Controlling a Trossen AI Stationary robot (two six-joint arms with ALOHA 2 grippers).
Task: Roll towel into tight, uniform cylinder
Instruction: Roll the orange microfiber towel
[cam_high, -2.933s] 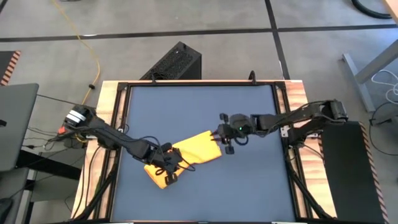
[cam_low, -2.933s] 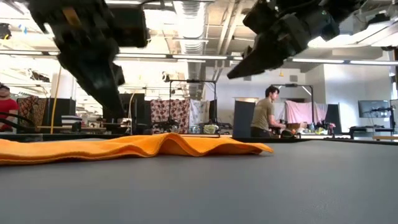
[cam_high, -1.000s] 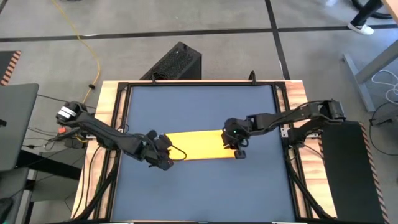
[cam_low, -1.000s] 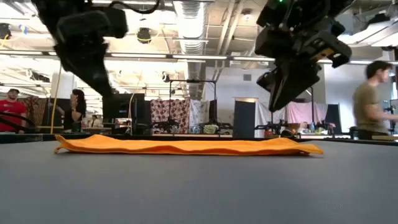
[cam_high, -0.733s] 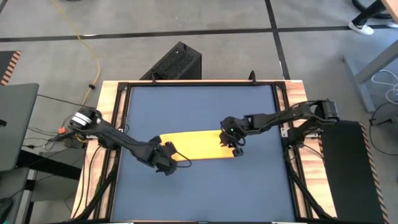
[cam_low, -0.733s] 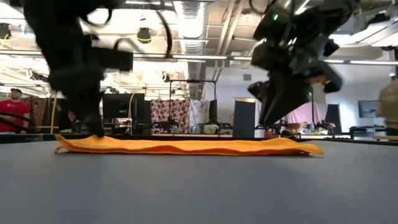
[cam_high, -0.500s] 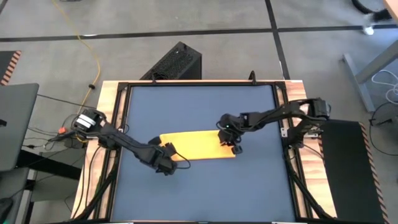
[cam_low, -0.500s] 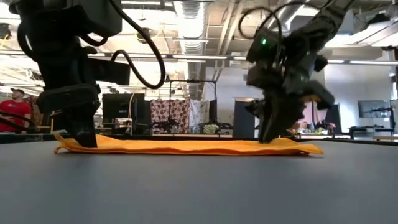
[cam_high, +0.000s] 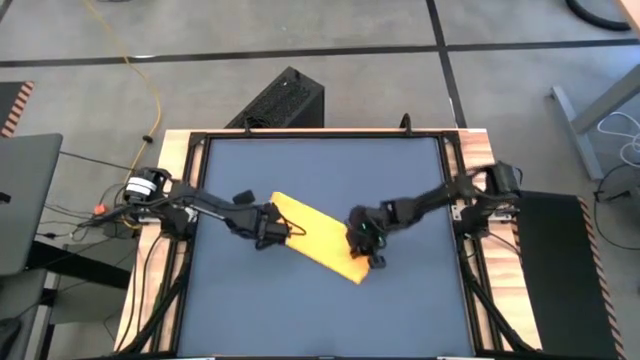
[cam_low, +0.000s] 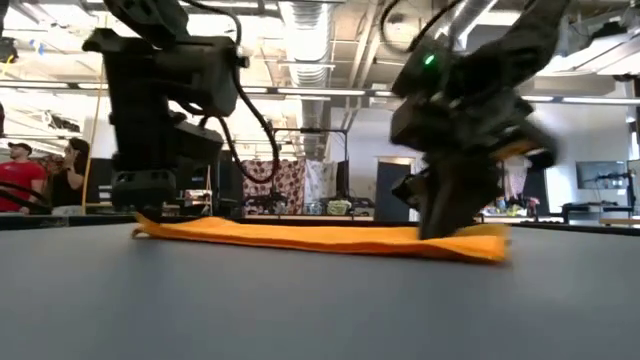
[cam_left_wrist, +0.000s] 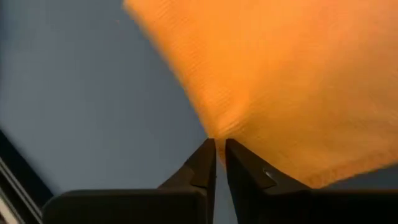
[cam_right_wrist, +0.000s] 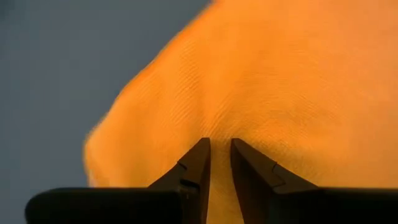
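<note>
The yellow towel lies as a flat folded strip, slanting from the table's middle left toward the near right; it also shows in the low view. My left gripper is shut on its far-left end. My right gripper is part open on its near-right end. Both stand low at the table, as the low view shows for the left gripper and the right gripper. My left gripper pinches the towel's edge near a corner of its far-left end between its two fingers; the cloth puckers at the tips. The fingers point down. The towel rests on the table. How many layers, I cannot tell. My right gripper presses its two parted fingertips on the top face of the towel's near-right end, a little in from the edge. The fingers come from above, pointing down. The end lies on the table.
The dark mat has bare room on the far side and along the near edge. A wooden frame with black rails borders the table. People stand far off in the room behind.
Both grippers have come down onto the towel's two ends. My left gripper has then gone toward the far edge, my right toward the near edge. The strip has turned about on the table, from lying left to right to lying on a slant.
</note>
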